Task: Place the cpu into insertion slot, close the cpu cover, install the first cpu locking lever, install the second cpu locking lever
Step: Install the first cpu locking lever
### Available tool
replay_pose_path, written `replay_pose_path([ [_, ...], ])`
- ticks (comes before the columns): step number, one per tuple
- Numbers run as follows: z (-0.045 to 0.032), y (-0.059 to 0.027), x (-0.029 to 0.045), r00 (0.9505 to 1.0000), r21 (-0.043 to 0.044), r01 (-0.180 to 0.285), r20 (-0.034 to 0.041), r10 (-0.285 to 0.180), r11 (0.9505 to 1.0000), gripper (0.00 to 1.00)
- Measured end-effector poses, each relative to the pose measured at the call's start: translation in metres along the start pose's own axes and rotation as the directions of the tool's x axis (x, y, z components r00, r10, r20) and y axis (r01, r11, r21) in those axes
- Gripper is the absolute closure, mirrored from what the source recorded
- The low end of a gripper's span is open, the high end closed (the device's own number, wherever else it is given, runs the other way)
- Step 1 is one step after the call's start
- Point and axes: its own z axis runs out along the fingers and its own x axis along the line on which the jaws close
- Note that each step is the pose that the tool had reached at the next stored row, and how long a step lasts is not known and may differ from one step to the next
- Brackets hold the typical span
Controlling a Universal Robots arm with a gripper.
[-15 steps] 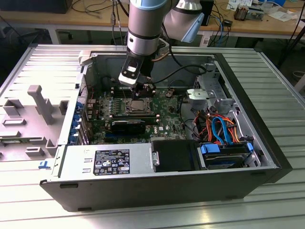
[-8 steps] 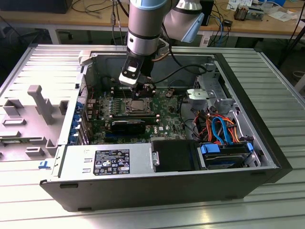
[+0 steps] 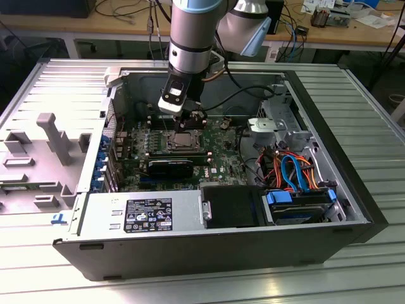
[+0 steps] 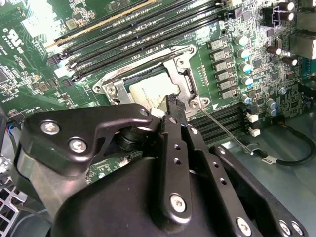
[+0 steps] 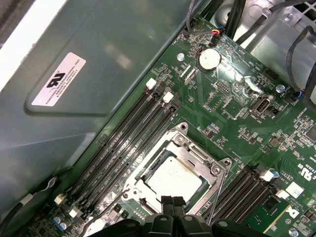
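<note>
Silver-grey metal top, flat and square: the cpu (image 3: 184,140).

Exterior view: it lies near the middle of the green board (image 3: 223,153), inside the open case (image 3: 221,253). The gripper (image 3: 192,121) hangs directly above it, close to touching.

Second wrist view: the cpu cover (image 4: 183,66), a thin bright steel frame, appears lowered around the chip, whose top shows through its window. The black fingertips (image 4: 171,102) reach the frame's near edge, at the chip's corner. One locking lever (image 4: 225,129), a slim wire rod, angles away from a socket corner over the long black memory slots (image 4: 138,24), seemingly unlatched.

First wrist view: the chip sits seated in the insertion slot (image 5: 154,160), and the fingers are pressed together tip to tip just at the frame's edge, with nothing seen between them.

Handling notes, as judgement:
- The chip is light, rigid and smooth. Its underside and the socket contacts are probably delicate, so it is best taken by its edges and kept level.
- The cover is thin, hinged sheet metal. It should be pushed on the flat rim.
- The lever is springy wire, stiff to seat and apt to slip. Its free end gives the most leverage.
</note>
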Motion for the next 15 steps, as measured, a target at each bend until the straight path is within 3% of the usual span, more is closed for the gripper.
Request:
replay_pose_path([
  [15,0.0000,0.0000,0.0000,1.0000,0.0007,0.010,0.0005,-0.010,1.0000,0.89],
])
